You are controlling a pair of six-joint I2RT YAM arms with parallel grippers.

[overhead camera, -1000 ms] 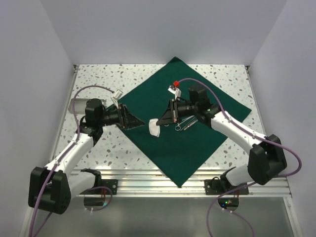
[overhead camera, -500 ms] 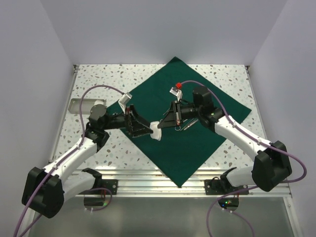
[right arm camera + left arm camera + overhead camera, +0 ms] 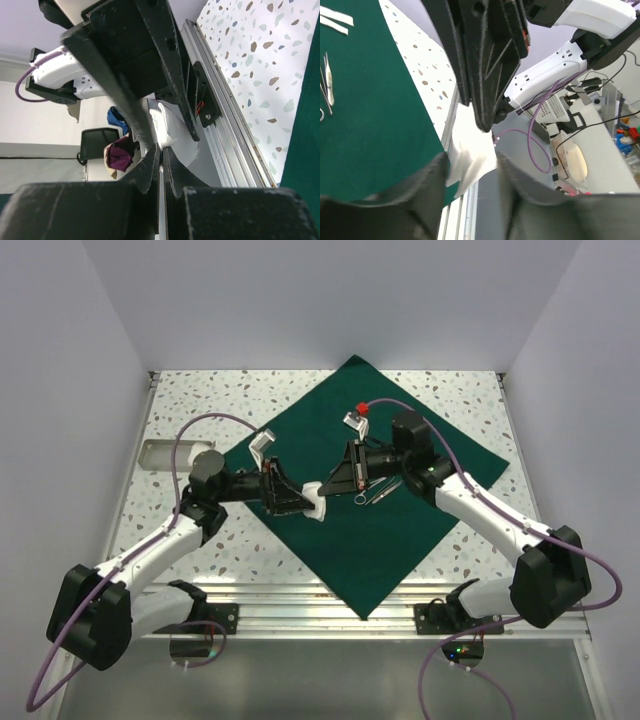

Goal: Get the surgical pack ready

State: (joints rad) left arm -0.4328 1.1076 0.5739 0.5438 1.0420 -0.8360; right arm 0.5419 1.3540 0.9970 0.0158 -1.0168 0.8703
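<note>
The left gripper (image 3: 297, 502) has moved right, its 2 jaws narrowing around the gauze square (image 3: 316, 503) pinched by the right gripper (image 3: 328, 488) over the green drape (image 3: 380, 540). I cannot tell if they clamp yet; a handover seems to be starting.

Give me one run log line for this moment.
stage: gauze held over cloth edge | right gripper: shut on gauze | left gripper: open, straddling gauze | silver tools: lying on cloth
</note>
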